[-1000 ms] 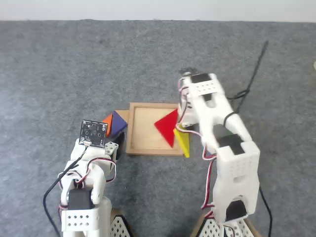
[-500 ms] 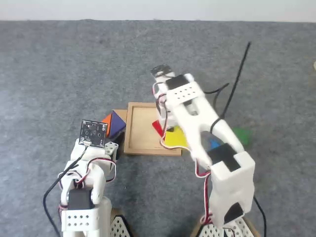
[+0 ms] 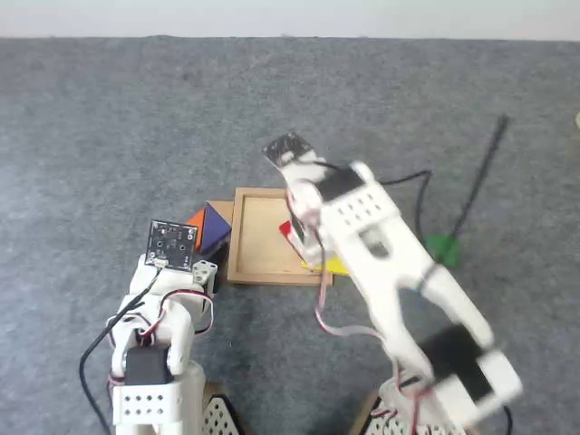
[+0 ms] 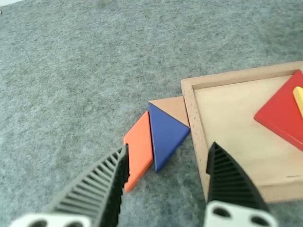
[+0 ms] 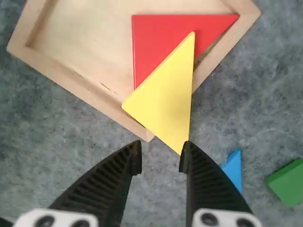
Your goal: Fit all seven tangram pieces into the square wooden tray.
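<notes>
Right wrist view — tool (image 5: 160, 158) slightly parted beside yellow triangle (image 5: 165, 101).

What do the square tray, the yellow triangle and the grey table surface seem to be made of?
Tray: bare light wood, faint grain visible. Yellow triangle: probably painted wood, smooth even colour. Table surface: grey felt or carpet, fuzzy fibres.

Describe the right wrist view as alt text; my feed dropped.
A yellow triangle lies across the tray's corner, resting on the rim and overlapping the red triangle inside. The open right gripper is at the yellow triangle's outer tip. A blue piece and a green piece lie on the grey mat nearby.
</notes>
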{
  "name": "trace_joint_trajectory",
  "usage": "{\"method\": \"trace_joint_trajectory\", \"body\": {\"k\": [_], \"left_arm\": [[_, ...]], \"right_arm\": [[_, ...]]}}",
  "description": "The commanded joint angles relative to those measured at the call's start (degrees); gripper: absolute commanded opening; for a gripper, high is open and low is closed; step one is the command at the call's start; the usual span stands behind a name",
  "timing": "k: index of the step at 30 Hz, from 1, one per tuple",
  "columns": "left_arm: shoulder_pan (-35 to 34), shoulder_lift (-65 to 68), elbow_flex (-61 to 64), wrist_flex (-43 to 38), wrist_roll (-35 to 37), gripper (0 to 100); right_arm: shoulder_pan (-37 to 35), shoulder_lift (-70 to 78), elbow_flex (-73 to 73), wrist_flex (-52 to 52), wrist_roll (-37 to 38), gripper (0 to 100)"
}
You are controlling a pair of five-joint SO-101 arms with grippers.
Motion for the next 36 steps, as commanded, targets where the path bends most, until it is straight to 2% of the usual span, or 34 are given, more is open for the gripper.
{"method": "trace_joint_trajectory", "body": {"k": [1,8,17,25,28,31,33,36], "left_arm": [[-0.26,0.62,-0.22,-0.53,-0.53,25],[-0.35,0.62,-0.22,-0.53,-0.53,25],[-0.26,0.62,-0.22,-0.53,-0.53,25],[-0.26,0.62,-0.22,-0.53,-0.53,25],[-0.35,0.62,-0.22,-0.53,-0.53,25],[-0.26,0.62,-0.22,-0.53,-0.53,25],[-0.35,0.62,-0.22,-0.53,-0.53,25],[-0.35,0.62,-0.22,-0.53,-0.53,25]], "right_arm": [[0.66,-6.81,12.4,-9.01,4.75,14.5],[3.91,-5.67,19.52,-12.53,9.49,14.5],[7.16,-5.67,19.87,-14.29,9.67,14.5],[6.73,-8.66,19.52,-14.29,9.14,14.5],[9.71,-17.27,19.52,-14.29,7.56,14.5],[15.78,-25.71,19.96,-14.29,5.98,14.5],[20.18,-25.01,20.31,-14.73,6.33,14.4],[22.9,-16.4,20.22,-18.51,6.59,14.4]]}}
